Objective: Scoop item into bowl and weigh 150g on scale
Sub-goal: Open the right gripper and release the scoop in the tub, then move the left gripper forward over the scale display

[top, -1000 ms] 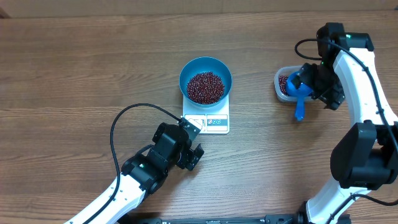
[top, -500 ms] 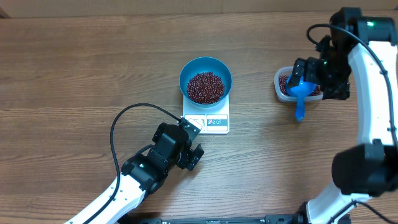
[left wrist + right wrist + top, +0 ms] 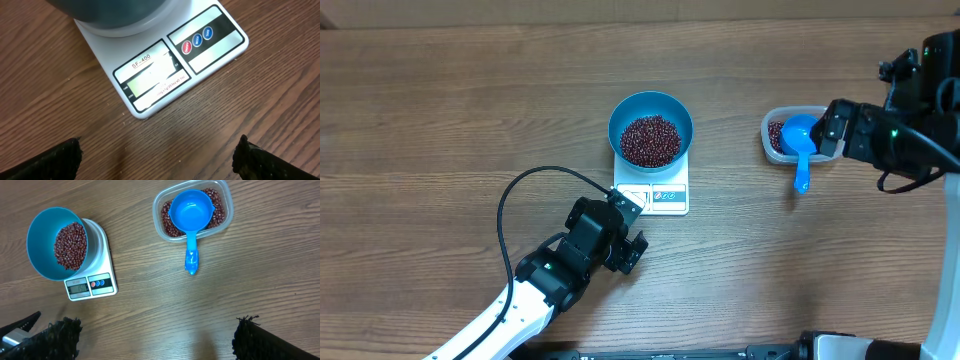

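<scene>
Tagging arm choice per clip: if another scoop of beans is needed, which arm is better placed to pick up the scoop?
Right, probably. The scoop lies in the tub on that side, with the open right pincer close by; the open left pincer sits by the scale, well away.

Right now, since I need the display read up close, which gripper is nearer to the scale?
Left. The left gripper sits just before the front edge of the scale; the right gripper is far off to the side, near the clear tub.
</scene>
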`<state>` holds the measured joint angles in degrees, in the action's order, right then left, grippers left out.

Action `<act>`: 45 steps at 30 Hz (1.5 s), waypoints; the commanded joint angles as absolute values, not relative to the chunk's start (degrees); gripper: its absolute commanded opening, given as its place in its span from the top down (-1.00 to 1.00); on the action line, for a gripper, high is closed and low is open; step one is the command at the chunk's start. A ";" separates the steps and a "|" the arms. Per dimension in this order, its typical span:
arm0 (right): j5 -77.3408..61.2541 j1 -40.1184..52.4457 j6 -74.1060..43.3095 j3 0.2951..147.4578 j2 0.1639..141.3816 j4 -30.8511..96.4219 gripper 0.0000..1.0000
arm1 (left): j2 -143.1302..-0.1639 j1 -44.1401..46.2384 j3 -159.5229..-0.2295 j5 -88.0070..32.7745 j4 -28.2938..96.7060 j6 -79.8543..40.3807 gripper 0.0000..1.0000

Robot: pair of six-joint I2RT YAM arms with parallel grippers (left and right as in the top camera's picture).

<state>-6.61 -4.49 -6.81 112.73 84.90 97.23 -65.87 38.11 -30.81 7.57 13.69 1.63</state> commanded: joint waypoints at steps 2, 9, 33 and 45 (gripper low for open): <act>-6.72 -4.58 -5.93 113.54 84.97 97.01 -1.00 | -65.95 37.89 -32.12 8.08 13.45 1.28 -1.00; -6.72 -4.58 -5.93 113.54 84.97 97.01 -1.00 | -65.95 37.89 -32.12 8.08 13.45 1.28 -0.99; -6.72 -4.58 -5.93 113.54 84.97 97.01 -1.00 | -65.95 37.89 -32.12 8.08 13.45 1.28 -0.99; -6.72 -4.58 -5.93 113.54 84.97 96.99 -1.00 | -65.95 37.89 -32.10 8.34 14.57 1.30 -1.00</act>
<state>-6.63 -4.49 -6.81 112.73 85.14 97.19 -65.87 38.11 -30.81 7.57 13.72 1.63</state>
